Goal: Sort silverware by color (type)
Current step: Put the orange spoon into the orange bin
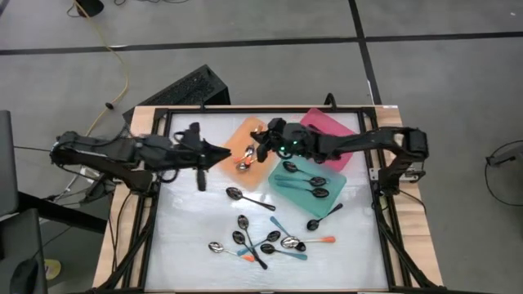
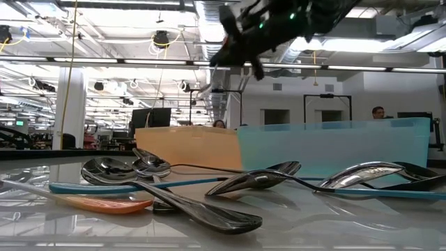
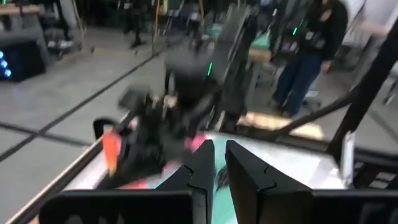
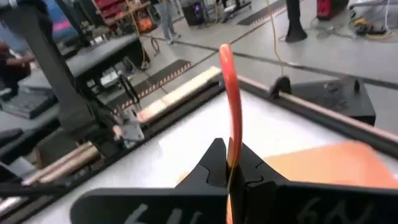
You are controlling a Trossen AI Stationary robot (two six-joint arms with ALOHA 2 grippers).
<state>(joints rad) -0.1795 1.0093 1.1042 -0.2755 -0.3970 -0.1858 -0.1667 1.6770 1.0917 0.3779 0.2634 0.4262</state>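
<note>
My right gripper (image 1: 260,140) hangs over the orange tray (image 1: 237,137), shut on an orange-handled spoon; in the low view it shows high above the trays (image 2: 244,35). My left gripper (image 1: 222,153) hovers at the orange tray's left side, fingers (image 3: 205,165) close together with nothing between them. Two shiny spoons lie in the orange tray. Dark spoons with teal handles (image 1: 306,181) lie in the teal tray (image 1: 335,178). Several loose spoons (image 1: 261,241) lie on the table's near middle. My right gripper pinches the spoon's orange handle (image 4: 230,93) between its two fingers (image 4: 214,165). The handle sticks out forward past the fingertips, and its far end stands free. The spoon is lifted clear of the table; its bowl is hidden behind the gripper.
A pink tray (image 1: 331,126) sits at the far right behind the teal tray. Single black spoons lie mid-table (image 1: 245,196) and toward the right (image 1: 323,216). In the low view spoons (image 2: 174,188) crowd the foreground before both trays. People stand in the room beyond.
</note>
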